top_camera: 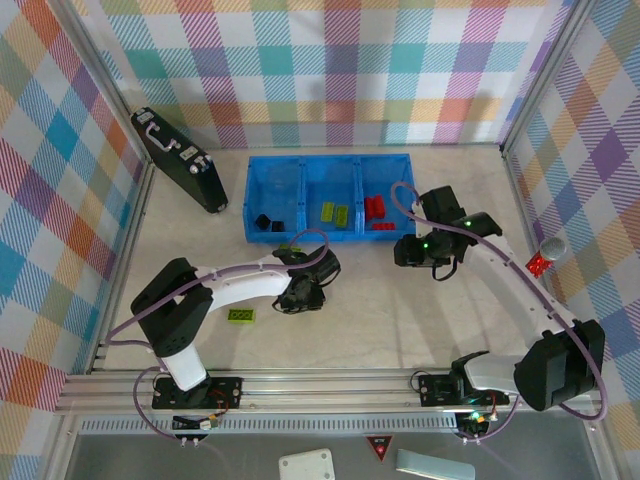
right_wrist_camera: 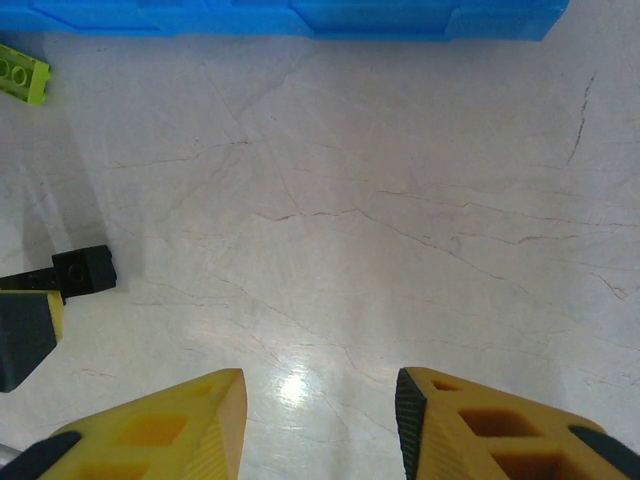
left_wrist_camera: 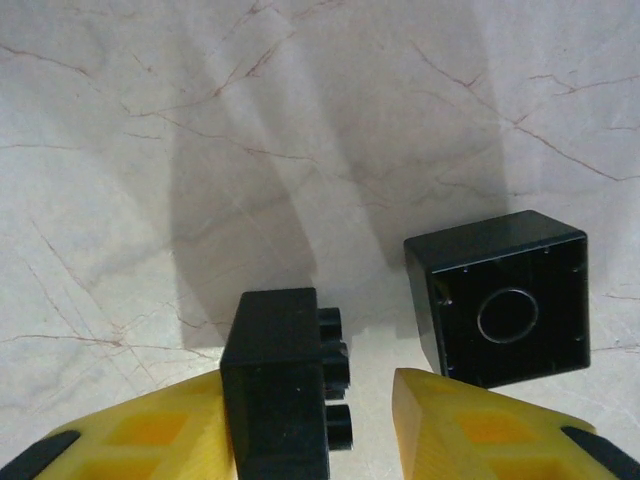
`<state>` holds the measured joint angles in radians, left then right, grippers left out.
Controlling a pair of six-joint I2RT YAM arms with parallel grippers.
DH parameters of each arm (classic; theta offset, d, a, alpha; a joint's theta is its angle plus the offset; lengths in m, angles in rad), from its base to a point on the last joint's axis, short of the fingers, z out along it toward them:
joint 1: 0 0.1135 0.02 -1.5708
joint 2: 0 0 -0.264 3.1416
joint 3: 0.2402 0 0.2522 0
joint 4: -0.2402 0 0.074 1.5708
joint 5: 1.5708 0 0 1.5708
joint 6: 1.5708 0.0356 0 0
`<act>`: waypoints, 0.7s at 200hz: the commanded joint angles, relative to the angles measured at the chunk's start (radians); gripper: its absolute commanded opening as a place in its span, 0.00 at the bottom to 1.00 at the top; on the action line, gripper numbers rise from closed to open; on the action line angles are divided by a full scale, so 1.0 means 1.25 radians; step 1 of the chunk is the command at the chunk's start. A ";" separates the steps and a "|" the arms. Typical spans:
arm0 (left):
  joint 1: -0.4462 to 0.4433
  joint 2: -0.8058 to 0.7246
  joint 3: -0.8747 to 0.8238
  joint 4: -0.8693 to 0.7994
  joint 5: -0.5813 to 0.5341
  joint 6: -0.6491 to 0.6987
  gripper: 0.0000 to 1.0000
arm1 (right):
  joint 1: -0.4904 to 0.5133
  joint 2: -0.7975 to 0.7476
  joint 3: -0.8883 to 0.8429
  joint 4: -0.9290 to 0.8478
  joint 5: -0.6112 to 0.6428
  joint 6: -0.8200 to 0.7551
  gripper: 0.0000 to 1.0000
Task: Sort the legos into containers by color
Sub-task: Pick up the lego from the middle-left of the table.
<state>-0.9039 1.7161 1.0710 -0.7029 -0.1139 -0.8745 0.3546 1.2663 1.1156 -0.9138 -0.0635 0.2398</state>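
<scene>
The left tool (left_wrist_camera: 312, 390) stood astride a black lego (left_wrist_camera: 275, 385) lying on its side near the table's (left_wrist_camera: 300, 120) middle, touching one face, a gap left at the studs: not gripped yet, probably bound for the blue tray's (top_camera: 330, 158) left compartment, where black pieces (top_camera: 265, 222) lay. A second black lego (left_wrist_camera: 500, 300) sat just beside. The right tool (right_wrist_camera: 320, 385) hung released and empty near the tray, likely keeping clear.
</scene>
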 commanded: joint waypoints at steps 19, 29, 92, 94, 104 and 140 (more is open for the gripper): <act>-0.007 0.014 0.017 -0.005 -0.026 0.011 0.40 | 0.000 -0.023 -0.013 -0.016 -0.006 0.006 0.45; -0.007 0.015 0.018 -0.009 -0.030 0.015 0.39 | 0.000 -0.022 -0.014 -0.016 -0.009 0.009 0.45; -0.008 0.001 0.013 -0.019 -0.039 0.027 0.32 | 0.000 -0.031 -0.018 -0.020 -0.026 0.021 0.45; -0.008 0.001 0.012 -0.018 -0.038 0.027 0.32 | 0.000 -0.031 -0.018 -0.020 -0.026 0.021 0.45; -0.007 0.002 0.013 -0.017 -0.036 0.029 0.31 | 0.000 -0.033 -0.018 -0.022 -0.027 0.023 0.45; -0.007 -0.002 0.008 -0.010 -0.028 0.030 0.28 | 0.000 -0.044 -0.026 -0.021 -0.030 0.030 0.45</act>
<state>-0.9039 1.7260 1.0714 -0.7029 -0.1432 -0.8448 0.3546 1.2411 1.1030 -0.9207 -0.0799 0.2558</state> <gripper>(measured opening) 0.292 0.447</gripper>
